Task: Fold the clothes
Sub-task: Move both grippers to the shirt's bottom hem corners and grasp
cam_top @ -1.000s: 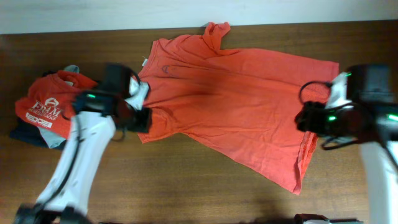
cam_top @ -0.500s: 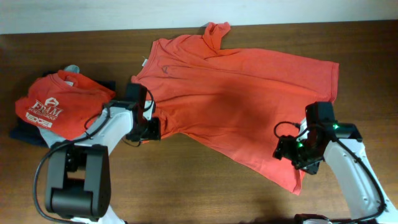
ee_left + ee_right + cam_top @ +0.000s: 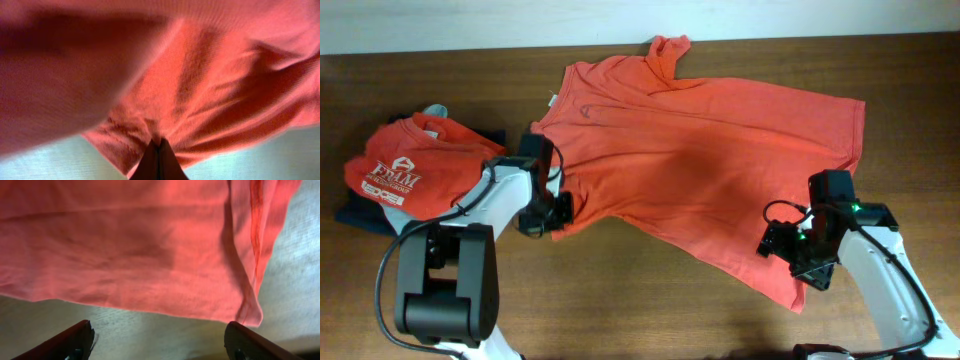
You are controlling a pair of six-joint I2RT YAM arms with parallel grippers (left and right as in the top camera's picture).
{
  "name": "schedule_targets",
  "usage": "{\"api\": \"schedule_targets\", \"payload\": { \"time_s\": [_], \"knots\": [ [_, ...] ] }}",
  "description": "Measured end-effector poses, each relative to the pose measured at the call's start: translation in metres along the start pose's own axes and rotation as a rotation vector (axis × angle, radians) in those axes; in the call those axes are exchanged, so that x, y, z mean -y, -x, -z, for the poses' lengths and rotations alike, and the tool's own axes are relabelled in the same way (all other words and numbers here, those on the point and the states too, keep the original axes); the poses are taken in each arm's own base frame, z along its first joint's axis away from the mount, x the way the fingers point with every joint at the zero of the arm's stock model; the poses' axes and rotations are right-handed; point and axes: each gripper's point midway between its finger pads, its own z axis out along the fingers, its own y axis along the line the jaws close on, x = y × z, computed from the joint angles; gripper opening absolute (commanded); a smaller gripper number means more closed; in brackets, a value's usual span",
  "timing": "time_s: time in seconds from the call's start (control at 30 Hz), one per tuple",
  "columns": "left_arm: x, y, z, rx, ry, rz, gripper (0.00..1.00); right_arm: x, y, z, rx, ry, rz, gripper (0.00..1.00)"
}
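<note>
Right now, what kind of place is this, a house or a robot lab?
Probably a robot lab, not a home: a left robot arm and a right robot arm work at a wooden table, with a coral-red T-shirt spread out and a pile of folded clothes beside it.

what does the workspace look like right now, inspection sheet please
surface: brown wooden table, bare around the clothes
job's things: coral T-shirt spread out, wrinkled; red printed tee atop a small pile at one end
clutter: nothing seen
grippers: left gripper shut on the T-shirt's edge; right gripper open at the hem, not gripping
cables: black cable loops on both arms
surroundings: pale wall along the far edge
</note>
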Motion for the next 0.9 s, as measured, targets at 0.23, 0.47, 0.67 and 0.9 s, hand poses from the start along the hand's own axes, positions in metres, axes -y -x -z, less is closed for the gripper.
{"api": "schedule_targets", "payload": {
  "time_s": [0.23,0.47,0.67,0.9],
  "knots": [
    [0.001,-0.062,0.014,-0.163,-0.013,0.013,0.0,0.019,-0.026,-0.024,-0.104,-0.057,-0.093,0.79],
    [0.006,-0.065,0.084,0.052,-0.026,-0.021,0.01,0.033,-0.042,-0.051,-0.127,-0.076,-0.18,0.53],
    [0.001,-0.075,0.099,0.078,-0.005,-0.023,0.0,0.043,-0.037,-0.057,-0.08,-0.122,-0.202,0.35],
    [0.0,-0.075,0.099,0.078,0.003,-0.023,0.0,0.049,-0.05,-0.055,-0.133,-0.152,-0.214,0.72]
  ]
}}
